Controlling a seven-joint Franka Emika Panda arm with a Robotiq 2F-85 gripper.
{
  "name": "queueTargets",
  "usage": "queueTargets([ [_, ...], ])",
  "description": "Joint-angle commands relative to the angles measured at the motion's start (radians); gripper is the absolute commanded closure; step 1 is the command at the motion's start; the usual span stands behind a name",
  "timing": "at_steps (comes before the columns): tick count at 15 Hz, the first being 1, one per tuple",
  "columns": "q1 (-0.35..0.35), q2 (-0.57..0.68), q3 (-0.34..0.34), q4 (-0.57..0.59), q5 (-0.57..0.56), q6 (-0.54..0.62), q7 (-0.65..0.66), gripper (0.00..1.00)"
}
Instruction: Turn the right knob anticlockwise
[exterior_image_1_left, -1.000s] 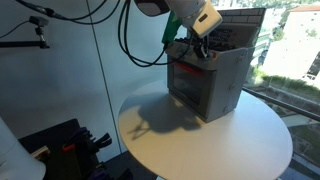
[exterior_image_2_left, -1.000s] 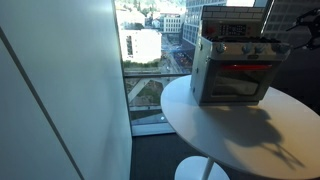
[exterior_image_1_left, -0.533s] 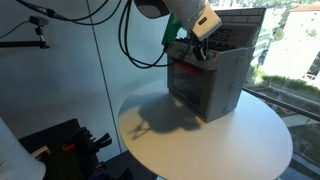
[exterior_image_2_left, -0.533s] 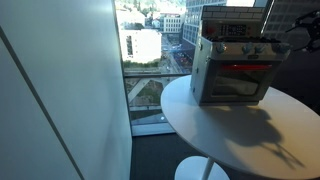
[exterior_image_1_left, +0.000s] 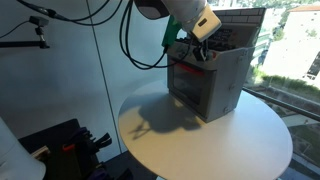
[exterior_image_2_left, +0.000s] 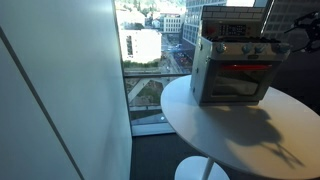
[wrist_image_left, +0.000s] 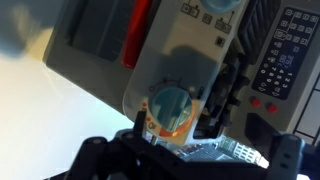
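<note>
A boxy grey plastic toy oven (exterior_image_1_left: 208, 85) stood on a round white table (exterior_image_1_left: 190, 145). The arm angled down over its front, the gripper (exterior_image_1_left: 203, 55) at the round blue knob (wrist_image_left: 168, 105); it was open, not pinching.

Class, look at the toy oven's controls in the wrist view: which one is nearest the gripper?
The round blue knob on its orange ring, right at the gripper. The small buttons sit farther up the panel.
</note>
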Motion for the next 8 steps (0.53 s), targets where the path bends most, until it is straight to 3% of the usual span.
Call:
queueTargets([
  [1,-0.003,0.019,0.004,0.037,0.042,-0.006,-0.042,0.00],
  [8,-0.003,0.036,0.010,0.056,0.040,-0.005,-0.054,0.00],
])
